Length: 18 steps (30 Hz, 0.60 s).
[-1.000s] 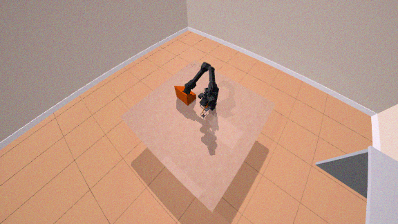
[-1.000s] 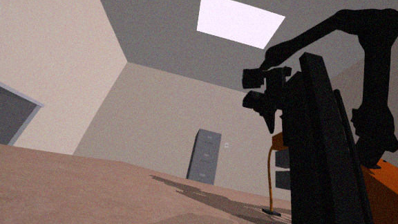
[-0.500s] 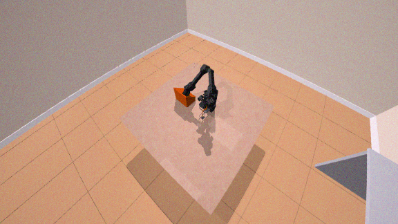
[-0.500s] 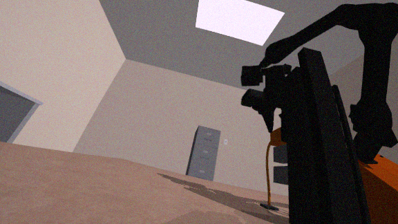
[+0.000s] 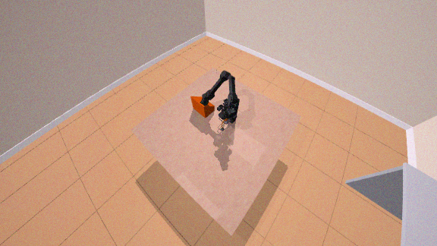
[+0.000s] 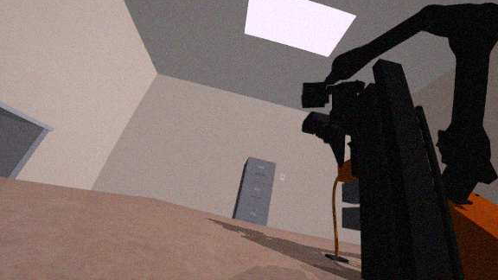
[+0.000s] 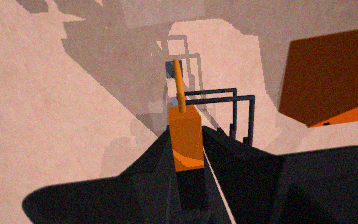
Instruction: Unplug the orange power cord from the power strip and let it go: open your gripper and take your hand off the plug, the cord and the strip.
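Above the counter, the dark fingers are pinched nearly closed on the orange plug, whose cord runs away from them, near an orange box.

pinkish table on the tiled floor; orange block sits on it, I think.

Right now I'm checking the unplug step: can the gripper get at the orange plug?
Yes, it seems it already has it: in the wrist view the gripper is shut on the plug, nothing between them. The cord runs away beyond the fingertips.
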Motion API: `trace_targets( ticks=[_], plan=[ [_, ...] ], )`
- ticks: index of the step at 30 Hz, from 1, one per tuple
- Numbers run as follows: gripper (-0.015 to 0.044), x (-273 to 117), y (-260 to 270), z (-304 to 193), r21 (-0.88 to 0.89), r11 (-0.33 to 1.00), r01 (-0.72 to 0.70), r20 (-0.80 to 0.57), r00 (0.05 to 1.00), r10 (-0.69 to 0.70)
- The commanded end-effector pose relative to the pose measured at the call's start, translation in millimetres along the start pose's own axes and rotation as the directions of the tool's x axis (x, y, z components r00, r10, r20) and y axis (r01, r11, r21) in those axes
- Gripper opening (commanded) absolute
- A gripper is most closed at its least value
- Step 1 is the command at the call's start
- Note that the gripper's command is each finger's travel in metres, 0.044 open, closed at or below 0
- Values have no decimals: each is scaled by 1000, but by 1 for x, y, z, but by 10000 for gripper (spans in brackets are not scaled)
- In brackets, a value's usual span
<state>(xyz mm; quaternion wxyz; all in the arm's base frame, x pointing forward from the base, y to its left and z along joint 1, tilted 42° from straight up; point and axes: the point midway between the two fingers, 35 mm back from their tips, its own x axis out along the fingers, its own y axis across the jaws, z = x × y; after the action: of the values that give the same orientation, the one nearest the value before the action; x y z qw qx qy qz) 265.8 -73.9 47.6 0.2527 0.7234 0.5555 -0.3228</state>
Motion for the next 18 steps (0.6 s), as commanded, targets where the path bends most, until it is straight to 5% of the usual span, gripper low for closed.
trace_targets(
  ticks=[1, 18],
  plan=[
    [8, 0, 0, 0, -2, 1000, -2, -1, 1000, 2],
    [0, -1, 2, 22, 1, 1000, -1, 2, 1000, 1]
  ],
)
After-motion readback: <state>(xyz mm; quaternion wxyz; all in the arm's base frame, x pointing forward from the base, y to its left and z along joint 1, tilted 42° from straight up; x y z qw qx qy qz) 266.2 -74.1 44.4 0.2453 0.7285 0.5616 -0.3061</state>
